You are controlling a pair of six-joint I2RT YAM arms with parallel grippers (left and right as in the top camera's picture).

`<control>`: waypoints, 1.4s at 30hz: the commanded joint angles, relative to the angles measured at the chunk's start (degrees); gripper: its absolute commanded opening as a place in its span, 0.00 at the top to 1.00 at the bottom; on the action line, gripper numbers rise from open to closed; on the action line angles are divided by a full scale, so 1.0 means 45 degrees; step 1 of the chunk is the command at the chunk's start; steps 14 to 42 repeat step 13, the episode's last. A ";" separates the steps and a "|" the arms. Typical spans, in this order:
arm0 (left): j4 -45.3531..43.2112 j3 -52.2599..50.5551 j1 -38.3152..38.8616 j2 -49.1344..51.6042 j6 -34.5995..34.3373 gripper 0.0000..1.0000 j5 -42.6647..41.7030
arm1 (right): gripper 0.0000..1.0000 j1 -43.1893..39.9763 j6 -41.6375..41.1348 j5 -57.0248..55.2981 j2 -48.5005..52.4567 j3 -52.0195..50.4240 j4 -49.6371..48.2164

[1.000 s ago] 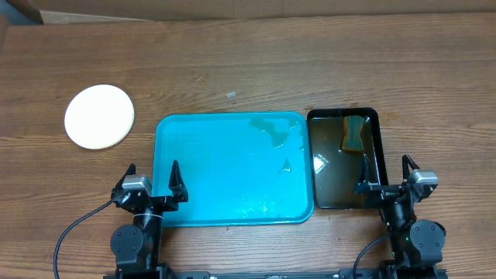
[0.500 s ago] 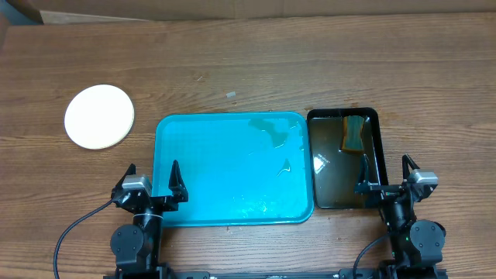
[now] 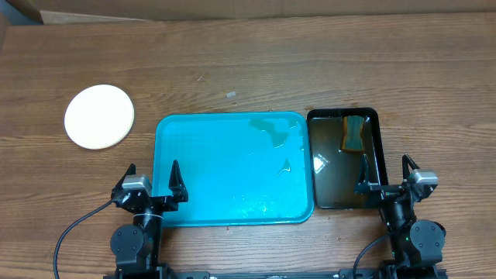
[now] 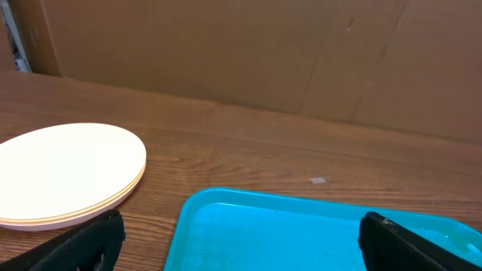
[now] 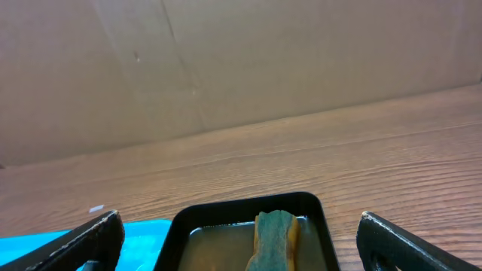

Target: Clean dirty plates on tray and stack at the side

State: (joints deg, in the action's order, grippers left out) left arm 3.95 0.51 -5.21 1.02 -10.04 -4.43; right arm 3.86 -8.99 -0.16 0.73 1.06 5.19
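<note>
The plates [image 3: 98, 116] lie in one stack on the table, left of the tray; the top one is white, and the stack also shows in the left wrist view [image 4: 64, 172]. The turquoise tray [image 3: 232, 169] holds no plates, only wet patches; it also shows in the left wrist view [image 4: 301, 233]. My left gripper [image 3: 153, 184] is open and empty at the tray's near left corner [image 4: 241, 245]. My right gripper [image 3: 385, 177] is open and empty at the near end of the black tray [image 5: 241, 241].
A black tray of murky water [image 3: 345, 159] stands right of the turquoise tray, with a green-and-yellow sponge [image 3: 354, 133] in its far end, also in the right wrist view [image 5: 273, 237]. A cardboard wall [image 4: 263, 53] lines the table's far edge. A small white scrap [image 3: 230, 95] lies behind the tray.
</note>
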 commanded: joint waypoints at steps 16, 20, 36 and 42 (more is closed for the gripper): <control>0.0049 -0.0053 0.0117 -0.0117 0.0282 0.01 0.0117 | 0.00 0.0078 0.0053 0.0058 -0.0102 -0.0136 -0.0078; 0.0049 -0.0053 0.0117 -0.0117 0.0282 0.01 0.0117 | 0.00 0.0078 0.0053 0.0058 -0.0102 -0.0136 -0.0078; 0.0049 -0.0053 0.0117 -0.0117 0.0282 0.01 0.0117 | 0.00 0.0078 0.0053 0.0058 -0.0102 -0.0136 -0.0078; 0.0049 -0.0053 0.0117 -0.0117 0.0282 0.01 0.0117 | 0.00 0.0078 0.0053 0.0058 -0.0102 -0.0136 -0.0078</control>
